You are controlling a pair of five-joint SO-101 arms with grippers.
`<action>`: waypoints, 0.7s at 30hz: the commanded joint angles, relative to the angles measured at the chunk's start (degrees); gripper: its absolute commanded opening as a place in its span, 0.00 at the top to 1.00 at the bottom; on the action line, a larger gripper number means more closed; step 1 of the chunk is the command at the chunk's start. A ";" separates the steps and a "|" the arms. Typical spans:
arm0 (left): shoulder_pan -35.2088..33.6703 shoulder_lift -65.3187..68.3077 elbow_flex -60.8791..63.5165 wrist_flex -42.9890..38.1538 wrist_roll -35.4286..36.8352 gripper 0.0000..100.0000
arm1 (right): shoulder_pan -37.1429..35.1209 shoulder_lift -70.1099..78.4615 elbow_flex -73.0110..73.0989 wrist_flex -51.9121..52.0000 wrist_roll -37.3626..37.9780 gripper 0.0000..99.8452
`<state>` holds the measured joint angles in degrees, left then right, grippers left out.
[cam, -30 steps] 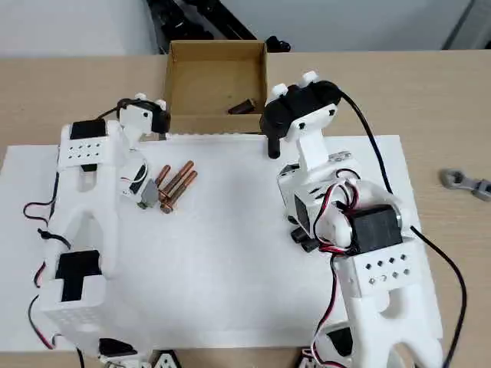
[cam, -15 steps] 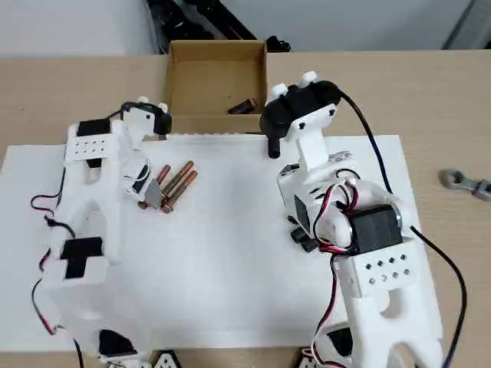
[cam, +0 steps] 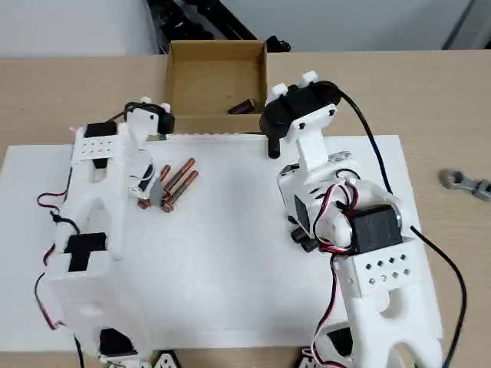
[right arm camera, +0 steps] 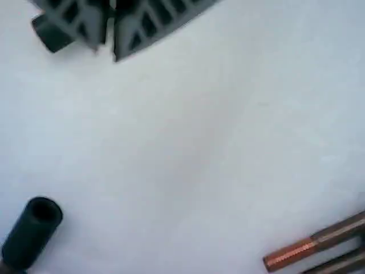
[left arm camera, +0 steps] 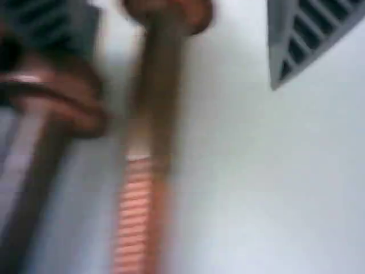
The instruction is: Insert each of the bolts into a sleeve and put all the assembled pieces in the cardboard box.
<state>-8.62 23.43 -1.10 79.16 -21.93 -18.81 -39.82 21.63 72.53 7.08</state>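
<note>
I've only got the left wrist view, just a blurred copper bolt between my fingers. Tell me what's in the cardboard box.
Observer: One dark piece lies in the cardboard box, near its front right corner.
Operator: Now give me the right arm's position.
Observer: The right gripper hangs over the right part of the white sheet.
Operator: Find me a loose sleeve.
Observer: The right wrist view shows a black sleeve lying on the sheet, apart from the bolts.
</note>
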 commanded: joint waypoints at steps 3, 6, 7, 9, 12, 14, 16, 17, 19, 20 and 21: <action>1.58 -0.26 -2.42 0.26 0.18 0.99 | 0.57 -1.10 -0.35 0.04 0.70 1.00; 1.14 -0.26 -2.42 2.37 -1.76 1.00 | 0.57 -1.10 -0.35 0.13 0.70 1.00; 1.05 -0.35 -2.42 3.08 -2.64 1.00 | 0.57 -1.10 -0.35 0.13 0.70 1.00; 0.79 -0.88 -2.59 5.19 -4.66 1.00 | 0.57 -1.10 -0.35 0.13 0.70 1.00; 0.35 -1.05 -4.70 9.05 -7.38 0.99 | 0.57 -1.10 -0.35 0.13 0.70 1.00; -0.44 -1.05 -8.40 13.01 -9.32 0.99 | 0.57 -1.10 -0.35 0.13 0.70 1.00; -0.79 -1.05 -14.02 18.55 -12.40 0.99 | 0.57 -1.10 -0.35 0.13 0.70 1.00; -0.79 -1.05 -16.66 21.71 -15.38 0.99 | 0.57 -1.10 -0.35 0.13 0.70 1.00; -0.70 -1.32 -18.24 21.63 -20.04 0.99 | 0.57 -1.10 -0.35 0.13 0.70 1.00; -0.70 -2.37 -17.98 21.71 -23.38 1.00 | 0.57 -1.10 -0.35 0.13 0.70 1.00; -0.79 -4.04 -16.66 21.71 -26.81 1.00 | 0.57 -1.10 -0.35 0.13 0.70 1.00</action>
<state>-9.05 23.43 -15.87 98.24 -40.92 -18.73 -39.82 21.63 72.53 7.08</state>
